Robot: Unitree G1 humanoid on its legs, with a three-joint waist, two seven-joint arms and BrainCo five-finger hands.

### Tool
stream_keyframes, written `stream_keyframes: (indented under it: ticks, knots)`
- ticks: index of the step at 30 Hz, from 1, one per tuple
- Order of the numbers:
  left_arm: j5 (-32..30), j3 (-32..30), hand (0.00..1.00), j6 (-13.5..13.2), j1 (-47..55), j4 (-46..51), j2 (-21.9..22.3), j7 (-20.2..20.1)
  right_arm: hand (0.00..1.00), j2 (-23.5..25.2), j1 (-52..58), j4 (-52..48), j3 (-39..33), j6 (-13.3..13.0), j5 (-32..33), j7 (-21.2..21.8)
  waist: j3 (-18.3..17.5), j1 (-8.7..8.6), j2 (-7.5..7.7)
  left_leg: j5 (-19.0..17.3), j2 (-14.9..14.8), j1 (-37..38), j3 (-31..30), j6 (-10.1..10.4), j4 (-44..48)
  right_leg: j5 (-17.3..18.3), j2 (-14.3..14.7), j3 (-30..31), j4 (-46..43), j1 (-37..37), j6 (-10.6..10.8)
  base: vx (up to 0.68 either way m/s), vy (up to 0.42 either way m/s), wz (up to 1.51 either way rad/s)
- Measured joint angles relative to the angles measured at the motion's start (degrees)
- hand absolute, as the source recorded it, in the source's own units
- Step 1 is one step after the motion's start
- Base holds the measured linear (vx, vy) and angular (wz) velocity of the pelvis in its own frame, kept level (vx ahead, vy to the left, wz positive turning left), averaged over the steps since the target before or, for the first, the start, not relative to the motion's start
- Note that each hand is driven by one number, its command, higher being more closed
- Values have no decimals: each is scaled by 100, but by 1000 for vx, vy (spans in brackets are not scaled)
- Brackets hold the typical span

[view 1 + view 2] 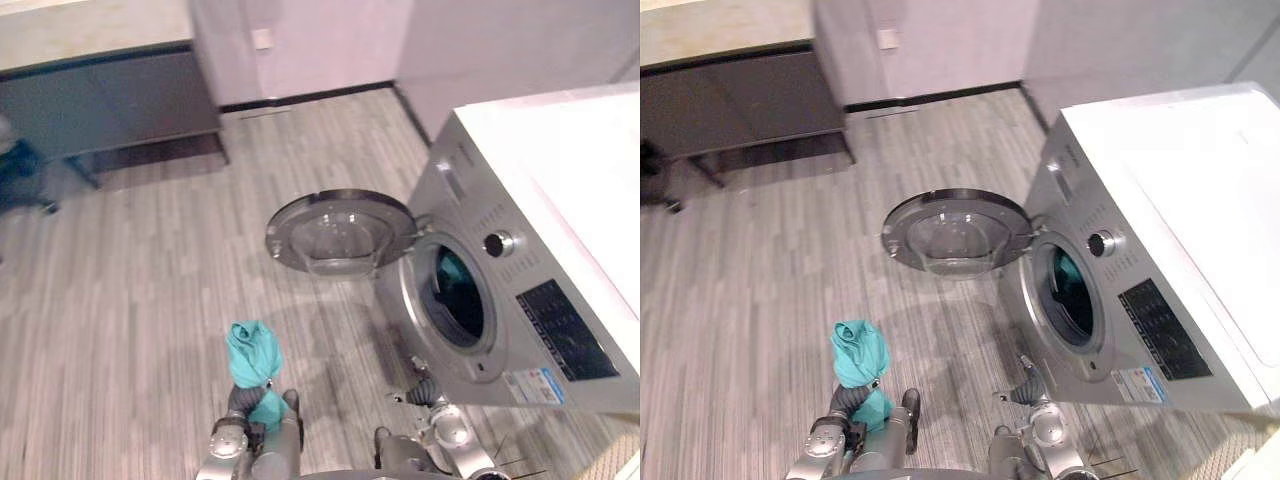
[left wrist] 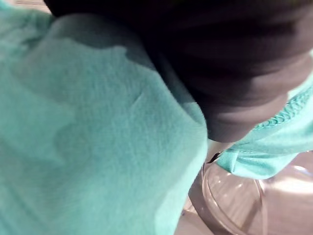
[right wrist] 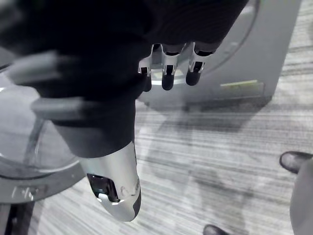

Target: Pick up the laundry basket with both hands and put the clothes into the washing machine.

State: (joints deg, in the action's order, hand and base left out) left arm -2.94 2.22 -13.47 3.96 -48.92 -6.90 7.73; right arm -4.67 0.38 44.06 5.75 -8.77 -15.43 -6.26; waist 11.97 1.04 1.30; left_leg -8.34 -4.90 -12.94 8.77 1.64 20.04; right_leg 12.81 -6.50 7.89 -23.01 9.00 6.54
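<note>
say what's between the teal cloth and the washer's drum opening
Just bare floor between the teal cloth and the drum opening, seen in both eye views.

Home laundry room: washing machine (image 1: 520,290), plank floor (image 1: 150,300), cabinet (image 1: 110,100).

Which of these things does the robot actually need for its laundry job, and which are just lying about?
Job: teal cloth, clutched in the left hand; washer with its door open; teal clothes inside it; right hand, empty.
Just there: counter; wall socket; the robot's own feet.
</note>
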Motion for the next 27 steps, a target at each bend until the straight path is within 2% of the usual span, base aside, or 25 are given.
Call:
stream_keyframes:
  ticks: [1,2,3,4,5,6,7,8,9,10,11,12,14,15,16,17,18,19,20,21,22,23,24,27]
  knots:
    - [2,-16,100,13,-39,19,-35,8,0,7,-71,5,23,0,0,0,40,-18,-68,-47,-60,153,392,-61,-62,-54,-189,-656,-102,146,-71,102,174,-178]
    - [2,-16,100,44,-54,41,-59,6,0,-1,-168,6,45,0,0,-1,56,-10,-94,-50,-121,357,768,-78,-203,-90,-369,-1558,-56,209,-113,105,145,-180]
    - [4,-28,100,51,-50,152,-89,15,0,2,-240,20,97,3,-2,1,56,0,-105,-54,-185,466,1060,-81,-300,-163,-446,-2185,-5,218,-252,112,106,-183]
    - [4,-29,100,52,-51,293,-160,15,0,53,-309,16,107,-3,-33,0,55,-2,-105,-61,-265,583,1384,-79,-425,-250,-516,-3100,105,191,-407,99,47,-169]
    - [3,-42,100,55,-63,357,-229,5,0,88,-353,12,107,-17,-89,-3,43,7,-94,-62,-316,610,1621,-77,-454,-327,-543,-3797,279,177,-468,116,1,-197]
    - [4,-65,100,72,-172,360,-248,5,0,62,-427,50,102,10,-126,-3,55,-14,-111,-62,-363,711,1943,-76,-524,-416,-555,-4222,407,174,-605,98,-39,-136]
    - [4,-65,100,74,-178,360,-250,3,0,59,-428,60,101,16,-130,-5,59,-19,-117,-62,-371,722,1970,-75,-524,-418,-553,-4240,404,177,-608,105,-89,-113]
    - [1,-60,100,78,-232,360,-268,-4,0,28,-341,126,72,28,-150,-20,75,-130,-147,-63,-393,894,2029,-74,-495,-392,-491,-4087,418,96,-641,155,-181,-65]
    - [-52,-51,100,68,-252,367,-185,-13,0,-58,-209,166,53,35,-154,-19,82,-192,-184,-146,-588,961,2046,59,-57,-379,-350,-3933,534,-109,-644,133,-170,-64]
    - [-62,-52,100,67,-260,367,-168,-13,0,-71,-178,167,53,33,-154,-20,83,-190,-185,-159,-647,941,2046,79,91,-373,-322,-3911,561,-150,-653,138,-189,-62]
    - [-96,-52,100,67,-280,389,-100,-14,0,-121,-18,171,77,34,-152,-28,87,-184,-189,-195,-925,726,1991,127,921,-343,-192,-3767,677,-262,-667,82,-125,-67]
    - [-127,-51,100,68,-282,400,-27,-18,0,-213,26,171,83,33,-144,-33,117,-187,-268,-171,-1218,502,1835,127,1680,-319,-33,-3621,728,-331,-700,97,-140,-84]
    - [-119,-41,100,79,-283,397,79,-19,0,-303,66,170,71,36,-92,-110,163,-188,-365,21,-1414,193,1510,133,2514,-283,94,-3330,736,-378,-750,71,-24,-79]
    - [-112,-40,100,78,-293,391,120,-14,0,-320,71,171,42,39,-77,-130,162,-184,-364,-60,-1382,75,1346,174,2571,-284,79,-3250,743,-367,-750,107,57,-79]
    - [-93,-32,100,74,-312,394,169,-14,0,-322,76,193,-153,48,-38,-142,192,-188,-328,-382,-1175,21,1011,234,2290,-287,24,-3012,746,-359,-751,111,88,-76]
    - [4,-26,100,75,-299,393,174,-7,0,-316,72,226,-216,48,2,-160,210,-186,-302,-532,-1023,-16,739,240,1916,-291,12,-2831,751,-357,-743,96,75,-78]
    - [83,-25,100,77,-297,392,173,5,0,-294,62,246,-268,50,37,-174,226,-181,-285,-550,-934,-33,566,234,1673,-295,-3,-2737,743,-348,-737,72,159,-85]
    - [235,-24,100,75,-301,394,169,17,0,-262,-7,287,-304,48,86,-247,256,-172,-256,-533,-698,-66,178,290,958,-314,-43,-2484,709,-255,-690,44,223,-94]
    - [347,-12,100,73,-307,394,183,26,0,-274,-69,287,-301,39,114,-268,253,-173,-303,-361,-575,-60,-119,426,300,-325,-30,-2293,676,-128,-537,44,223,-100]
    - [396,-8,100,70,-304,395,209,39,0,-342,-98,276,-302,25,134,-282,267,-167,-392,-44,-569,-76,-225,510,-43,-304,35,-2164,610,-25,-427,21,247,-97]
    - [529,1,100,94,-423,339,199,101,0,-286,-194,326,-301,30,137,-344,428,-172,-307,-72,-482,-149,-35,386,78,-269,-70,-1888,395,234,-277,32,229,-68]
    - [609,-4,100,94,-597,356,151,131,0,-270,-183,326,-309,30,139,-358,508,-200,-229,-117,-387,-292,42,302,179,-292,-197,-1824,316,449,-215,34,268,-49]
    - [700,-2,100,92,-728,386,145,145,0,-276,-220,292,-316,32,142,-362,642,-210,-211,-159,-356,-377,97,234,302,-289,-257,-1782,212,551,-208,-19,213,-25]
    - [1276,114,100,71,-1568,534,28,356,0,-260,-708,158,-407,64,368,-475,1243,-202,-182,-265,-318,-1278,352,66,1191,-263,-450,-1403,-568,1555,-162,-111,175,-38]
